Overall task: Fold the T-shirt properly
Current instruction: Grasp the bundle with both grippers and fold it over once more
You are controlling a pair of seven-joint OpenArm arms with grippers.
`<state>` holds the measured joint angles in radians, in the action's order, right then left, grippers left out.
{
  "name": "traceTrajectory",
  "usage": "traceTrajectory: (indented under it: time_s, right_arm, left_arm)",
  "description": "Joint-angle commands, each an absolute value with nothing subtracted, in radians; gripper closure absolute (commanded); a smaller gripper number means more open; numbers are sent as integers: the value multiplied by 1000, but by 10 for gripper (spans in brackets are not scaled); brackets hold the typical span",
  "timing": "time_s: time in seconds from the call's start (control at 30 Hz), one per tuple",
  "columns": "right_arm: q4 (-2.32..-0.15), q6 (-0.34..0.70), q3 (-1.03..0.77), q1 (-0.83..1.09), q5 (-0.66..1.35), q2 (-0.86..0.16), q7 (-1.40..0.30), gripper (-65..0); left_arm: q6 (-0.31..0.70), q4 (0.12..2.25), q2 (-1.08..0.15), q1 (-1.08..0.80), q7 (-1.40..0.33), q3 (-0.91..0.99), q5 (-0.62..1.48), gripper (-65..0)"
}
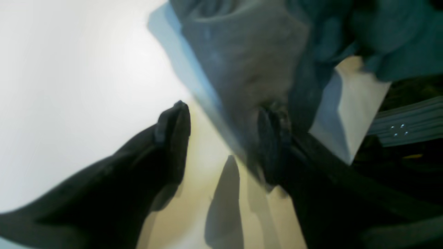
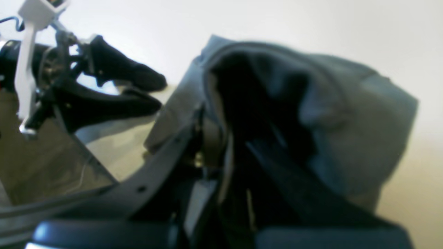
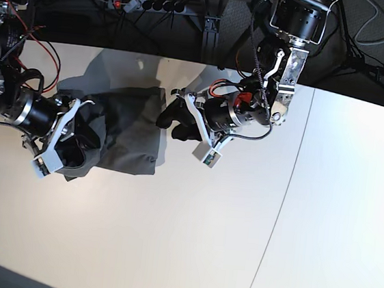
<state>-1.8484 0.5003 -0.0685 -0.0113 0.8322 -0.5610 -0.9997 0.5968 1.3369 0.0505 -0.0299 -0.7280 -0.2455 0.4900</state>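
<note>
Left tool (image 3: 169, 122) low, jaws apart beside T-shirt (image 3: 127, 140) edge | right tool (image 3: 81, 149) clamped on cloth

No legible text, label, brand, number or sign anywhere in the three views; wrist views too blurred to show any lettering.
</note>
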Motion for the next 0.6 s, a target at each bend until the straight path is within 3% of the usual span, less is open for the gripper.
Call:
traceTrajectory:
  time_s: [0.0,0.57]
  right_arm:
    - [-1865,554,-56,-33,832,-569,-963,0]
    - [-1843,553,268,-121,393,-479,-886,0]
  left_arm:
    - [588,1325,53,-41,-817,-250,429,-354]
    - [588,1325,55,-41,-820,-395,516,-354]
